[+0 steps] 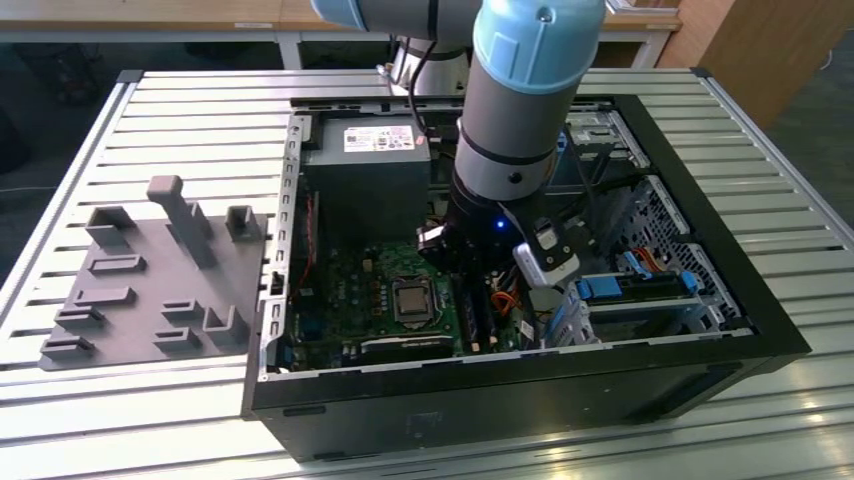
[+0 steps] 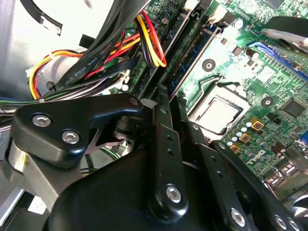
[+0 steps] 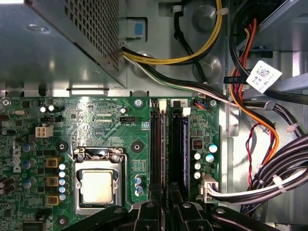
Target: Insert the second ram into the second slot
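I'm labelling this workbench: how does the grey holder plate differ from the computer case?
The grey holder plate is light grey and low, with upright blocks on it; the computer case is black, tall-walled and open-topped. The plate stands apart from the arm, while the case holds a green motherboard and the arm reaches into it. Both rest on the slatted table.

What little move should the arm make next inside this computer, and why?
Likely a small, gentle press straight down. In the first wrist view the gripper hangs right over the memory slots beside the processor socket, lined up along them. Whether the second ram is fully seated there I cannot tell, so gently.
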`<action>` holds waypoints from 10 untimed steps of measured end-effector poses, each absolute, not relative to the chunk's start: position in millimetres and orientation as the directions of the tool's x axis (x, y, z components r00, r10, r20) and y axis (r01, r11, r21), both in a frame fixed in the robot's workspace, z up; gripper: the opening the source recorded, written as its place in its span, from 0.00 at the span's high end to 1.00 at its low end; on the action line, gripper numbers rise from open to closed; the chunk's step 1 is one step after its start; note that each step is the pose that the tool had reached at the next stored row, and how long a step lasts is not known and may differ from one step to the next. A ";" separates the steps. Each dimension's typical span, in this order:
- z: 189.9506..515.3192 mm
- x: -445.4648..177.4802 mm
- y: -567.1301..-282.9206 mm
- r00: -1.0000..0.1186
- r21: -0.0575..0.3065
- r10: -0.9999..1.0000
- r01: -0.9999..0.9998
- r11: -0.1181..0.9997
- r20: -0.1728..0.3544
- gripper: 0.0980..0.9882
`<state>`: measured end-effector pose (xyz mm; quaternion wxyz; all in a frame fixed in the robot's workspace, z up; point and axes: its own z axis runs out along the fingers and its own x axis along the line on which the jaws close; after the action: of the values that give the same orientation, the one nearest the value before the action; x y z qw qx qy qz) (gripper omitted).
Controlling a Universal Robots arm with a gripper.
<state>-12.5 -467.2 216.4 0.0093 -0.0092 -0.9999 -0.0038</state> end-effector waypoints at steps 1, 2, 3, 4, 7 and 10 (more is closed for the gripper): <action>217.6 -12.5 -467.2 -1.000 0.008 0.018 0.019 1.000 0.019 0.86; 219.2 -12.5 -467.2 -1.000 0.008 0.018 0.019 1.000 0.019 0.86; 221.3 -12.5 -467.2 -1.000 0.008 0.018 0.019 1.000 0.019 0.86; 223.4 -12.5 -467.2 -1.000 0.007 0.018 0.019 1.000 0.019 0.86; 227.1 -12.5 -467.1 -1.000 0.008 0.018 0.019 1.000 0.019 0.86; 228.0 -12.5 -467.2 -1.000 0.008 0.018 0.019 1.000 0.019 0.95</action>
<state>-12.5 -467.2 228.0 0.0093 -0.0092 -0.9999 -0.0039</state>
